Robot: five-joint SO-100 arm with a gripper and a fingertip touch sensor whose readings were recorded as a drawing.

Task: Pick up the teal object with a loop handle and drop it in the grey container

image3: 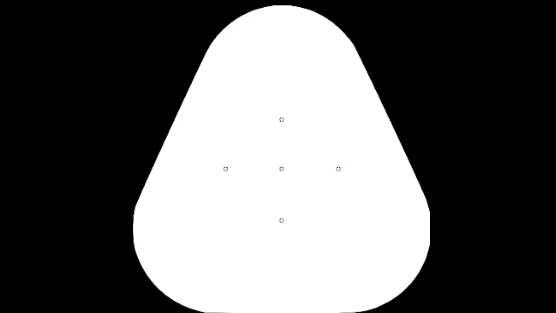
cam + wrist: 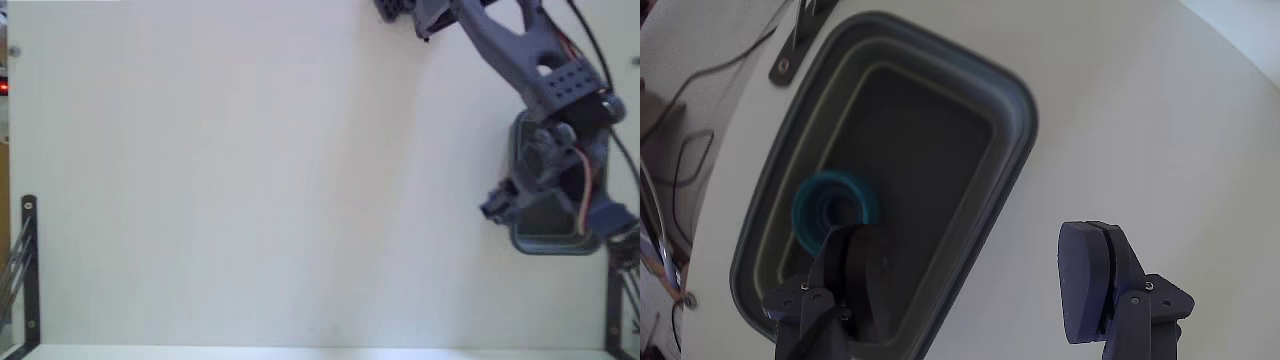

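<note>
In the wrist view the teal object with a loop handle [image 2: 808, 203] lies on the floor of the grey container [image 2: 1012, 105], near its left end. My gripper [image 2: 965, 240] is open above it, fingers wide apart. One finger [image 2: 855, 275] hangs over the tub's inside just below the teal object, and the other [image 2: 1090, 275] is out over the white table. Nothing is between them. In the fixed view the arm reaches from the top down over the grey container [image 2: 548, 243] at the right edge, with the gripper [image 2: 518, 205] over its left rim. The arm hides the teal object there.
The white table [image 2: 250, 180] stretches left of the container. Black metal brackets stand at the front left [image 2: 28, 270] and front right [image 2: 612, 300]. In the wrist view a bracket [image 2: 800, 40] and loose cables [image 2: 690, 120] lie beyond the tub's far end.
</note>
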